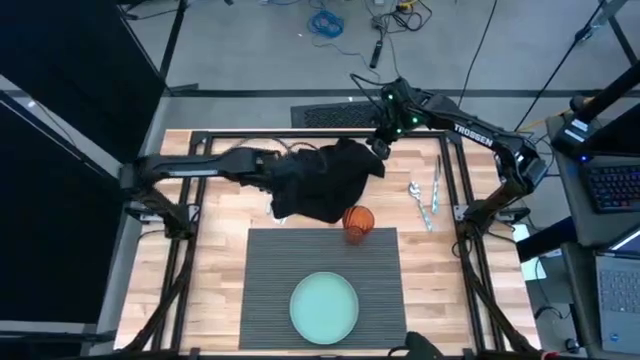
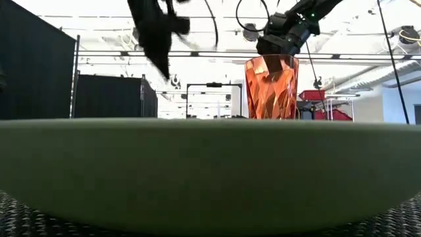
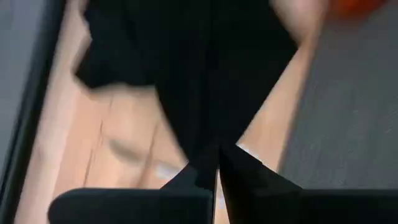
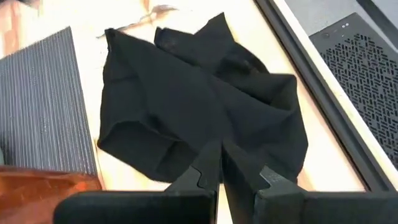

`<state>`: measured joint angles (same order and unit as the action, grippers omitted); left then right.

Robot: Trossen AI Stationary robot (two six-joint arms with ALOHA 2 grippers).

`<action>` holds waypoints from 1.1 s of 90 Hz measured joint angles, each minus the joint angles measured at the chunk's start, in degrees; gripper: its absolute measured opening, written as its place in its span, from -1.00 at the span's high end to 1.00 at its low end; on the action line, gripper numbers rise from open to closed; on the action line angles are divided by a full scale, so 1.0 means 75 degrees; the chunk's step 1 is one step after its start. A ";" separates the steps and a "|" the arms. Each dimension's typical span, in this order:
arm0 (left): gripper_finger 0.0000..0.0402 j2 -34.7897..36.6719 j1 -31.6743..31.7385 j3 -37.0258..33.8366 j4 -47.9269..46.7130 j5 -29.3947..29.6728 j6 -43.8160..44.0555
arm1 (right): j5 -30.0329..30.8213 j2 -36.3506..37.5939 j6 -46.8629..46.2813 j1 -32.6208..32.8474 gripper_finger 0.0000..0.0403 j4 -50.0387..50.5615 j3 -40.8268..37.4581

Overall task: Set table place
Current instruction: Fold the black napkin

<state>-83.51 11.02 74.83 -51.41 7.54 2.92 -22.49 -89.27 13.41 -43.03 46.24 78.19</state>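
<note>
Placemat (image 1: 320,262), lying flat on the tabltop under plate (image 1: 324,307) and cup (image 1: 358,222), looks limp, edge-graspable; I see only left pincer (image 1: 272,180) clamped on napkin (image 1: 325,180).

Pale green plate (image 2: 210,171) fills the foreground; behind it stands an orange faceted cup (image 2: 271,87) — black cloth (image 2: 156,33) hangs above left.
</note>
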 joint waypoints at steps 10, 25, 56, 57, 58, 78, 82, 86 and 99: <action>1.00 0.1195 0.0251 -0.0507 0.0025 0.0474 0.1004 | -0.0008 0.0000 0.0253 -0.0008 1.00 0.0217 -0.0173; 1.00 0.3180 0.0351 -0.1160 0.0305 0.1400 0.2689 | -0.0005 0.0000 0.0620 -0.0023 1.00 0.0266 -0.0659; 1.00 0.5693 -0.0285 -0.4690 0.5147 0.3690 0.3083 | -0.0020 0.0000 0.0764 -0.0023 1.00 0.0041 -0.1363; 1.00 0.5717 -0.0278 -0.4862 0.5370 0.3698 0.3072 | -0.0020 0.0000 0.0749 -0.0023 1.00 0.0041 -0.1363; 1.00 0.5739 -0.0267 -0.5031 0.5592 0.3703 0.3058 | -0.0020 0.0000 0.0742 -0.0023 1.00 0.0044 -0.1363; 1.00 0.5393 0.0044 -0.7361 0.8213 0.3511 0.3297 | -0.0015 0.0000 0.0137 0.0038 1.00 -0.0336 -0.1363; 1.00 0.5231 0.0033 -0.7482 0.8097 0.3402 0.3654 | -0.0020 0.0000 -0.0032 0.0053 1.00 -0.0404 -0.1363; 1.00 0.5069 0.0032 -0.7495 0.8024 0.3263 0.3833 | -0.0023 0.0000 -0.0241 0.0061 1.00 -0.0425 -0.1363; 1.00 0.4721 0.0034 -0.7347 0.8035 0.2537 0.2171 | -0.0019 0.0000 -0.1031 0.0058 1.00 -0.0568 -0.1363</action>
<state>-48.10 11.27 19.73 8.85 26.56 19.21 -22.63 -89.27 5.68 -42.59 41.98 67.96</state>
